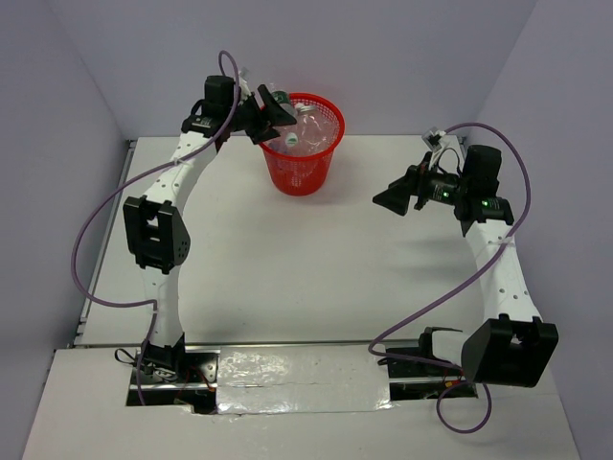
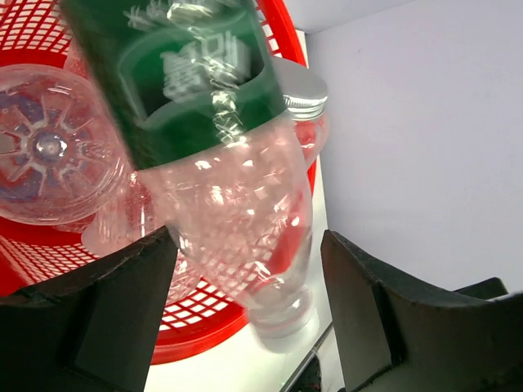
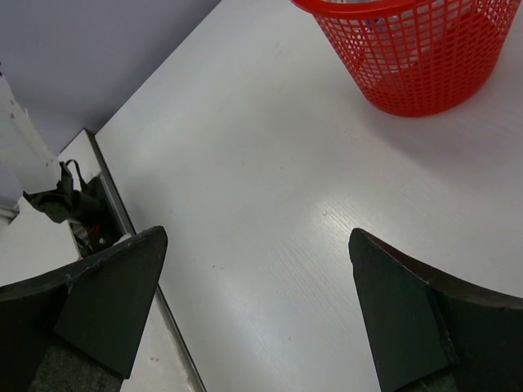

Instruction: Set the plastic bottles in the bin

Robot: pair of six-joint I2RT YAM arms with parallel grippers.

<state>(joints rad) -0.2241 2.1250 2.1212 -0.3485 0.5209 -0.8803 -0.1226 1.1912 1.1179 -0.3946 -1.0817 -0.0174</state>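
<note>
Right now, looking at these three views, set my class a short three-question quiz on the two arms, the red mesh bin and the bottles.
1. Short answer: which arm reaches over the round red plastic mesh bin?
2. The clear crinkly plastic bottle between the jaws of the left arm has a label that is: A blue, B green, C yellow.
3. True or false: the jaws of the right arm grip a bottle.
Key: 1 left; 2 B; 3 false.

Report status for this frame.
Left gripper open above bin, green-label bottle loose between its jaws. Right gripper open, empty. Nothing in the way.
</note>
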